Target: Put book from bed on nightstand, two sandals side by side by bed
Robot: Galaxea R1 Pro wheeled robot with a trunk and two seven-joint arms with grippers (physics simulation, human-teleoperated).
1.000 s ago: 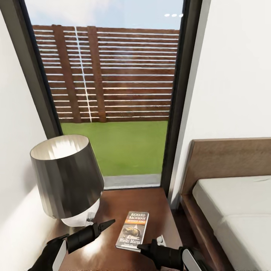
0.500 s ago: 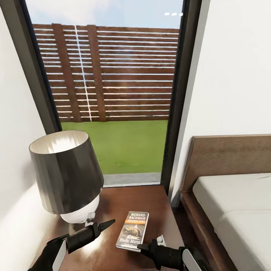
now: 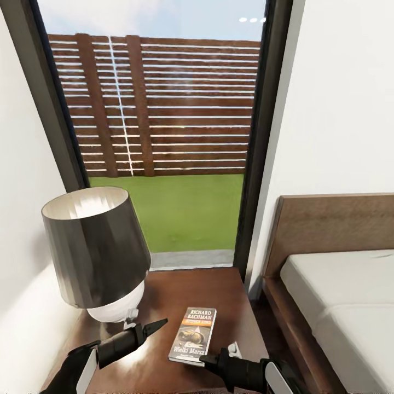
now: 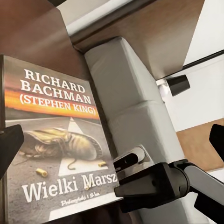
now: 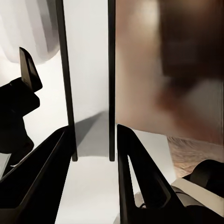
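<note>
Nearest in the head view, both arms sit low over the nightstand (image 3: 219, 284). The right hand (image 3: 210, 358) holds the book at its near edge. In the right wrist view its fingers (image 5: 44, 177) are closed on the book, its pale pages and dark covers showing between them. The left hand (image 3: 156, 325) points toward the book from the lamp side, close to it but apart; whether it is open or closed I cannot tell.

The book is held above the glossy top, title up, near the front edge. That half of the job isn't done yet: the book still has to be set down. The risk as I see it: if the right hand lets go too close to the front lip, the paperback could slide off the front edge onto the floor. Setting it down farther in clears that.

Next out, the lamp (image 3: 96, 254) crowds the left side of the top, its dark shade overhanging near the left arm. A careless swing there could tip it.

To the right, the bed (image 3: 328, 295) shows its bare white mattress and brown headboard, hemming in the right arm.

Farthest, the window (image 3: 164, 137) shows grass and a slatted fence.
</note>
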